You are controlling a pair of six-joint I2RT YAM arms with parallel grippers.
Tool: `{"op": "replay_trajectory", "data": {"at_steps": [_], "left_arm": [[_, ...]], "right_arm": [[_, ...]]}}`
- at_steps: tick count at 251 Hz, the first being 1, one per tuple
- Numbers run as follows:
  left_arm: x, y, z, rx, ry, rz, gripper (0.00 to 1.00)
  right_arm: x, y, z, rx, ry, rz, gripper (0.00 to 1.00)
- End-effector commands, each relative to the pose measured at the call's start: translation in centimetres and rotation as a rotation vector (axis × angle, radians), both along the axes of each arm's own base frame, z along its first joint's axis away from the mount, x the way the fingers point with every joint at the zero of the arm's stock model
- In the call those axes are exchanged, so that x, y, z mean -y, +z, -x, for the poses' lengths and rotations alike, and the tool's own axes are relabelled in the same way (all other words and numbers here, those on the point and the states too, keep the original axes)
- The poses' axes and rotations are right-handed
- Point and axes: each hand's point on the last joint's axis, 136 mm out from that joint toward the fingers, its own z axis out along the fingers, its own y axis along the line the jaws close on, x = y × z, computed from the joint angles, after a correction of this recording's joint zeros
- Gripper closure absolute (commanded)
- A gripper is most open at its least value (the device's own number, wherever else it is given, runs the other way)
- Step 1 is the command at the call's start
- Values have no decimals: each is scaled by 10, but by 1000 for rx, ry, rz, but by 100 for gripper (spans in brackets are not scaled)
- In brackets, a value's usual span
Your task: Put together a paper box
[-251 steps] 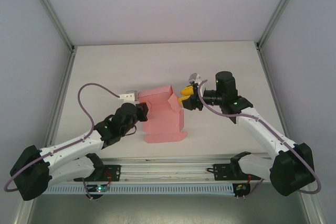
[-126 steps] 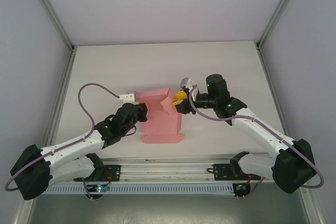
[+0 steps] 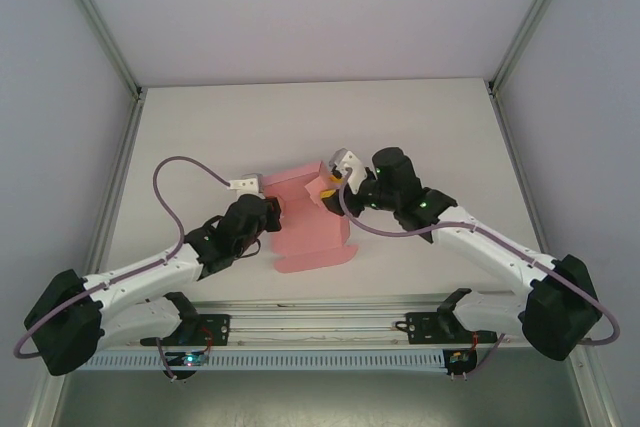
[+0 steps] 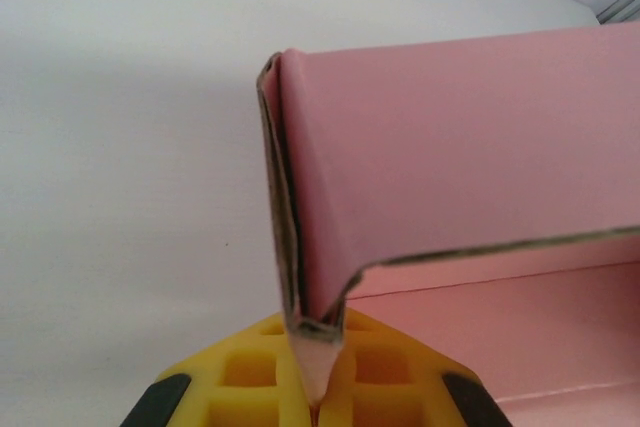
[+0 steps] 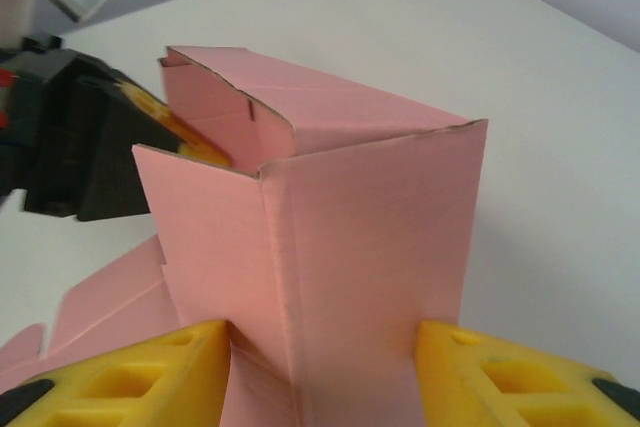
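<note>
Pink card is pinched flat in my left end effector (image 3: 272,209), which has stayed clamped on the paper box (image 3: 310,232) at its 9 o'clock wall; the wrist view shows the folded corner wedged between the yellow pads (image 4: 250,377).

A second ago my right end effector (image 3: 325,187) hung by the box at about 2 o'clock. It has since swung in to about 1 o'clock. Its jaws now stand apart astride the raised end wall, pads (image 5: 150,377) just beside the card on either side and not visibly squeezing. I judge that wall is ready to be pressed square while the front flap lies flat toward 6 o'clock.

Around the box the white counter (image 3: 200,137) is matte, boxed by pale walls (image 3: 300,7) and aluminium posts (image 3: 95,22).
</note>
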Motion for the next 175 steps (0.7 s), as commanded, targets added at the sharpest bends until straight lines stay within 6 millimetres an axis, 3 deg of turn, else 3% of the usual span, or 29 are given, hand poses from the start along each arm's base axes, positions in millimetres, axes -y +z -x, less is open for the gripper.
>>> {"op": "replay_trajectory", "data": {"at_steps": [1,39,66,114,132,175], "left_arm": [[24,36,-8,70,-56,104,100],[31,38,-10,67,-78,109,100],[32,42,-10,77,-81,122,100],[34,46,-16,67,-46,150,100],[35,47,-20,38,-15,165,100],[35,37,-24,-53,63,158,100]], "right_arm": [[-3,3,-15,78,-85,54,51],[0,-1,-28,104,-163,79,63],[4,-3,-40,131,-237,98,77],[20,-9,-68,209,-459,190,93],[37,-9,-83,263,-630,238,100],[83,-11,-104,288,-977,347,100]]}}
